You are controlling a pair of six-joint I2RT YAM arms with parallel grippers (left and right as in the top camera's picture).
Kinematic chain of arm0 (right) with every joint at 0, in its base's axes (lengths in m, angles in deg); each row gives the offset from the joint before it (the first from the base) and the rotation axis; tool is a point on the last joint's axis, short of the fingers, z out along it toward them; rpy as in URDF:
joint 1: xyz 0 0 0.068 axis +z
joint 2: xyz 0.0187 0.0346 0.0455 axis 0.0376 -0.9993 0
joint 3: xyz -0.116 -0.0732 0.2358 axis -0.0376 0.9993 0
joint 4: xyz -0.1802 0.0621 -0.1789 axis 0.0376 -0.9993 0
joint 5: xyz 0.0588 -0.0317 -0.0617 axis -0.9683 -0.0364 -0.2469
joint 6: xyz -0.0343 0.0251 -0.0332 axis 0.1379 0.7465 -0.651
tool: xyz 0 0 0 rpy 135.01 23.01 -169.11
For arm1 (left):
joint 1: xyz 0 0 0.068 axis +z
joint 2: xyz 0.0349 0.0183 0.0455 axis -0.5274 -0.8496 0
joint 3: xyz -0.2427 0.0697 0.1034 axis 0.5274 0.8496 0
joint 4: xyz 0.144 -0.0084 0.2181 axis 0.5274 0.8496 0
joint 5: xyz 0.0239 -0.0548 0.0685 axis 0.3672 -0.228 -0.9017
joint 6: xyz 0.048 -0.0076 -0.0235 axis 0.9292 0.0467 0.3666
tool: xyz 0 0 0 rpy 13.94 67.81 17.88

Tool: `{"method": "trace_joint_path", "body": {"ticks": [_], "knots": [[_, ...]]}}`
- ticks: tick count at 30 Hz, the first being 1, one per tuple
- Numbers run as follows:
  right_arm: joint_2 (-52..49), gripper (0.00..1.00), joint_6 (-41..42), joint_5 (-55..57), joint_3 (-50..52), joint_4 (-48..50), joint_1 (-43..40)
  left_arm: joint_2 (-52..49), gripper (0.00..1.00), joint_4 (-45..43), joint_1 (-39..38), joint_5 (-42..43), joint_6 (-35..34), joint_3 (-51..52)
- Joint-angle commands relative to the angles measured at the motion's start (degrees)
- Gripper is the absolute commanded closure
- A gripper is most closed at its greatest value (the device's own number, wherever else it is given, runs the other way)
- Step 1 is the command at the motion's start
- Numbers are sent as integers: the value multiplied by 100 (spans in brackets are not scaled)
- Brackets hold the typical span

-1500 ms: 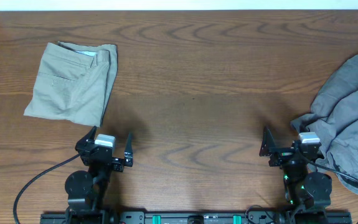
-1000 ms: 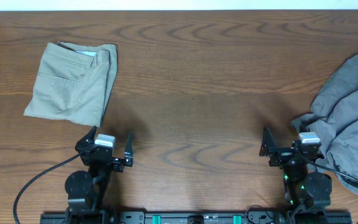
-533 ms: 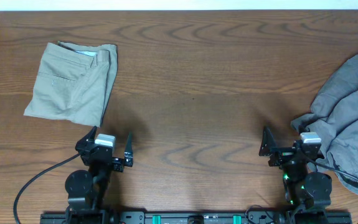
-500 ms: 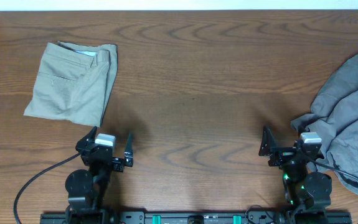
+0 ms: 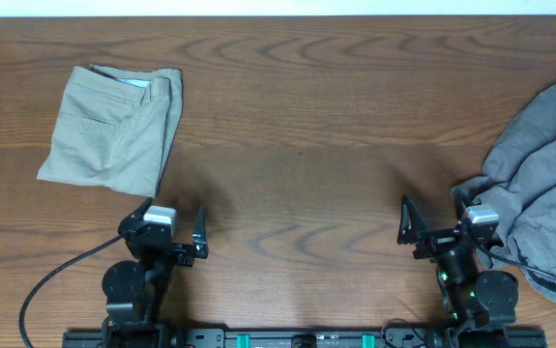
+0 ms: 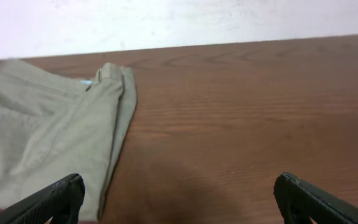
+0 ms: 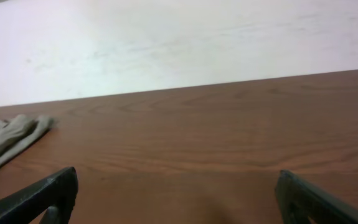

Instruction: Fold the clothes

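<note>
The wrinkled grey shorts (image 5: 541, 179) lie in a heap at the table's right edge, partly cut off by the frame. My right gripper (image 5: 434, 215) is open and empty just left of the heap, with its right finger at the cloth's edge. In the right wrist view the gripper (image 7: 177, 196) spans bare wood and the grey shorts do not show. My left gripper (image 5: 170, 223) is open and empty near the front left. In the left wrist view the gripper (image 6: 180, 200) faces the table.
Folded beige shorts (image 5: 113, 129) lie at the back left; they also show in the left wrist view (image 6: 42, 143) and at the right wrist view's left edge (image 7: 4, 144). The wooden table (image 5: 297, 126) ends at a pale wall at the back.
My right gripper has turned slightly left and its jaws are still as wide open. The left arm and both garments have not moved.
</note>
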Motion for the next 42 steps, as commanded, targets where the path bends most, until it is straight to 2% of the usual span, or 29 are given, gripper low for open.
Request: {"method": "trace_joint_path", "body": {"ticks": [1, 5, 9, 12, 15, 19, 22, 27, 33, 37, 39, 42], "knots": [[-142, 1, 87, -240, -413, -94, 81, -96, 2, -48, -22, -2, -494, -476], [-887, 1, 94, -199, -1300, -472, 79, -767, 2, 76, -22, -4, -494, -1141], [-2035, 1, 308, -192, -2365, -940, 79, -1976, 2, 439, -22, -7, -619, -2146], [-3150, 1, 455, 0, -3366, -1539, 61, -3032, 2, 1034, -22, -2, -881, -3167], [-4358, 1, 247, 4, -4382, -2382, 13, -4129, 2, 1812, -22, 59, -876, -4264], [-5816, 1, 122, -695, -5539, -3230, 11, -5431, 2, 2804, -22, 55, -872, -5582], [-6610, 1, 22, -1150, -6019, -3335, 4, -6094, 2, 3163, -22, 55, -872, -6129], [-7803, 1, 295, -964, -6780, -3689, -461, -6518, 2, 3182, -22, 190, -925, -6229], [-9173, 1, 837, 525, -7722, -4741, -1346, -6540, 2, 3303, -22, 184, -918, -6229], [-9912, 13, 1014, 973, -7761, -5235, -1558, -6540, 2, 3320, -22, 184, -918, -6229], [-10220, 13, 1014, 1117, -7759, -5595, -1561, -6540, 2, 3320, -22, 184, -918, -6229], [-10625, 7, 1078, 1469, -7757, -5910, -1556, -6540, 2, 3320, -22, 181, -918, -6229]]}}
